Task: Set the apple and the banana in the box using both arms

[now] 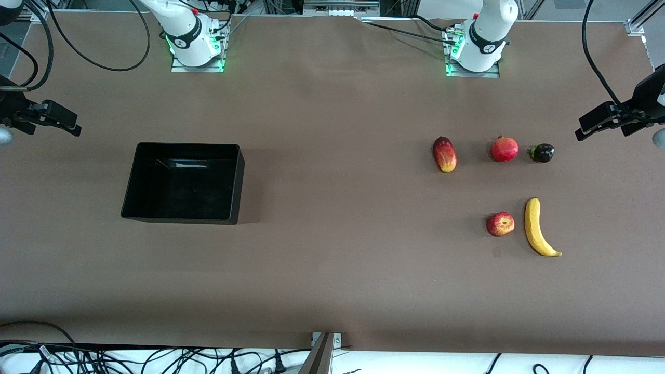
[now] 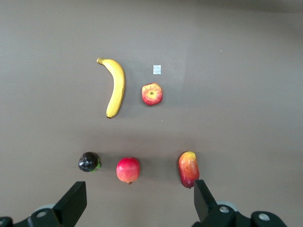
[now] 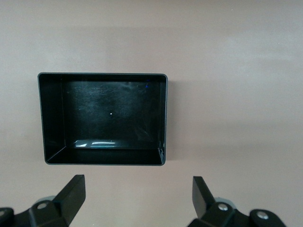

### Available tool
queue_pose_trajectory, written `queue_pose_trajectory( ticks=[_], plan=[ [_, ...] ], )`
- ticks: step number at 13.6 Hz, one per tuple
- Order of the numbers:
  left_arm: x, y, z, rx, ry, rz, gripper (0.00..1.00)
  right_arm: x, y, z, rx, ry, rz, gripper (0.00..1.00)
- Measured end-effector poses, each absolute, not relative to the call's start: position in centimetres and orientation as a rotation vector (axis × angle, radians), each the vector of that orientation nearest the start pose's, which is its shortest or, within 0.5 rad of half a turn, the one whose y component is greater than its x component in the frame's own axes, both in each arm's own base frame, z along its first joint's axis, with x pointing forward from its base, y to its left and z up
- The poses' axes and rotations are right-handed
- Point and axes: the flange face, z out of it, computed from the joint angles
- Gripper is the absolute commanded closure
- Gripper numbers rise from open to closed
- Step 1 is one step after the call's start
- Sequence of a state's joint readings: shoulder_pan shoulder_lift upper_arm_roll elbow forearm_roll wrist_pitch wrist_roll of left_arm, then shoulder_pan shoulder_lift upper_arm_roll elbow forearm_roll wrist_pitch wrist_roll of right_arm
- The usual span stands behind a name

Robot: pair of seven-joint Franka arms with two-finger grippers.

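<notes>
The apple (image 1: 500, 224) lies on the brown table toward the left arm's end, with the banana (image 1: 537, 227) right beside it. Both show in the left wrist view, the apple (image 2: 152, 93) and the banana (image 2: 115, 87). The black box (image 1: 236, 187) stands empty toward the right arm's end and shows in the right wrist view (image 3: 52, 118). My left gripper (image 1: 587, 127) (image 2: 140, 198) hangs open and empty high over the left arm's end of the table. My right gripper (image 1: 70, 124) (image 3: 138, 191) hangs open and empty high over the right arm's end.
A row of three other fruits lies farther from the front camera than the apple: an elongated red-and-yellow fruit (image 1: 444, 154) (image 2: 188, 169), a round red fruit with a crown tip (image 1: 504, 149) (image 2: 128, 170), and a small dark fruit (image 1: 542, 152) (image 2: 88, 161).
</notes>
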State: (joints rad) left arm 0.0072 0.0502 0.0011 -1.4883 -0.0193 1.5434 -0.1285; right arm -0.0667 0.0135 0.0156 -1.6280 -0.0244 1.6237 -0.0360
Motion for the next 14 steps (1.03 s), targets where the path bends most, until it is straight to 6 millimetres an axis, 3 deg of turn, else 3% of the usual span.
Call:
queue_pose_trajectory(
  ticks=[10,12,14],
  plan=[
    [56.8,0.3,63.3,-3.154,-0.215,-0.005,0.0,56.0,-3.3,59.4,-3.164,0.028,0.039,0.0],
    [56.8,0.3,63.2,-3.154,-0.216,-0.005,0.0,56.2,-4.0,58.1,-3.162,0.047,0.082,0.0],
    [56.9,0.4,63.0,-3.153,-0.219,0.001,0.0,56.9,-4.2,55.5,-3.159,0.052,0.123,0.0]
  ],
)
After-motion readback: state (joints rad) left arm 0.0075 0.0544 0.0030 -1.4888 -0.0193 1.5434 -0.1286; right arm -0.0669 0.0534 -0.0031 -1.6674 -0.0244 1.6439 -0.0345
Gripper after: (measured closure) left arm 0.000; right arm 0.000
